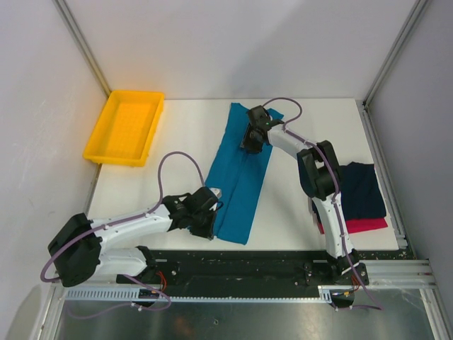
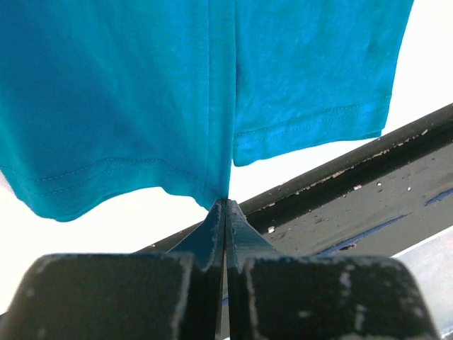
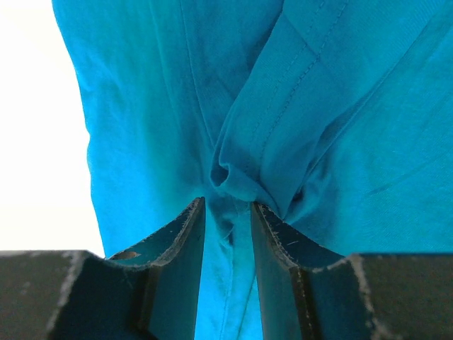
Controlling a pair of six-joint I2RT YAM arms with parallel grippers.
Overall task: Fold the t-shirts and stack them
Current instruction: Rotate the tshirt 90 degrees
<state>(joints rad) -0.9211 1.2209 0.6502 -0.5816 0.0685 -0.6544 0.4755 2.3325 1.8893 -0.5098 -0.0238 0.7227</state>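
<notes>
Teal t-shirt (image 1: pixel 237 177), smooth knit folded into a long strip, lies mid tabletop (image 1: pixel 184 142), with bare white surface on either side. Left fingers (image 2: pixel 212 237) clenched on its stitched near hem, beside the tabletop's near edge. Right fingers (image 3: pixel 180 237) parted, astride a rucked fold at the far end. Navy t-shirt (image 1: pixel 361 184) lies on red-pink t-shirt (image 1: pixel 364 225) at the right edge.

The left gripper (image 2: pixel 225 203) pinches the teal-blue t-shirt (image 2: pixel 141 92) at its stitched hem — jaws pressed together — over the white table (image 2: pixel 106 227).
</notes>
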